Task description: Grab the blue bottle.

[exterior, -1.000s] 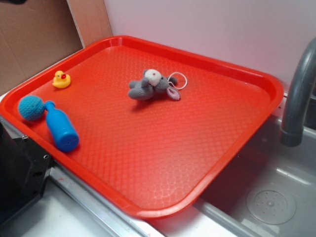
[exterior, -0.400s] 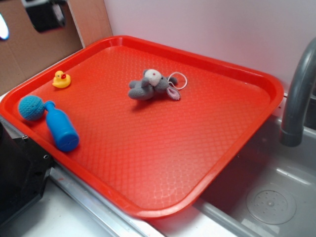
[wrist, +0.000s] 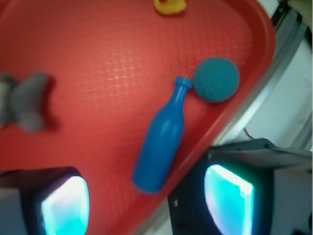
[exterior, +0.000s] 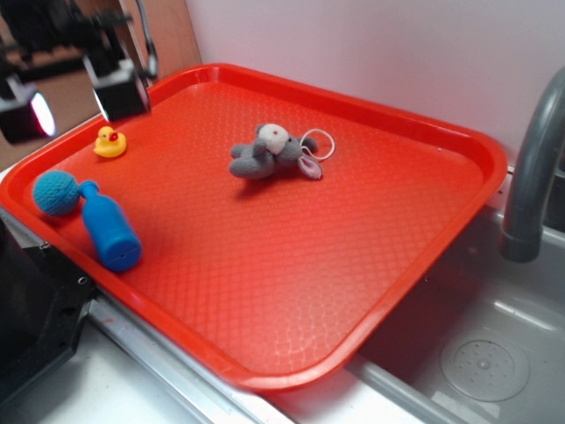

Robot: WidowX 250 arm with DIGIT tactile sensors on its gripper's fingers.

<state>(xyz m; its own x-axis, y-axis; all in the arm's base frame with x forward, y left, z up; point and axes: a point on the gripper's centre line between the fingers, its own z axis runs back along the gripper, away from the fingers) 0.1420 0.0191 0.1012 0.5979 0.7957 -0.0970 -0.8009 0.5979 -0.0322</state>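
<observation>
The blue bottle point(exterior: 110, 231) lies on its side near the left front rim of the red tray point(exterior: 309, 274), its neck touching a teal yarn ball point(exterior: 56, 193). My gripper point(exterior: 71, 97) hangs open and empty high above the tray's far left corner, well apart from the bottle. In the wrist view the bottle point(wrist: 161, 147) lies below and ahead of the gripper point(wrist: 146, 208), its base pointing toward the gap between the two lit pads point(wrist: 63, 205), with the ball point(wrist: 216, 79) at its neck.
A yellow toy duck point(exterior: 109, 142) sits at the tray's far left. A grey plush toy point(exterior: 269, 153) lies mid-tray. A grey faucet point(exterior: 534, 168) and sink point(exterior: 485, 362) are at the right. A black block point(exterior: 35, 309) stands by the tray's left front rim.
The gripper has come into the exterior view from the top left and moved lower and rightward over the tray's far left corner. The objects on the tray have not moved.
</observation>
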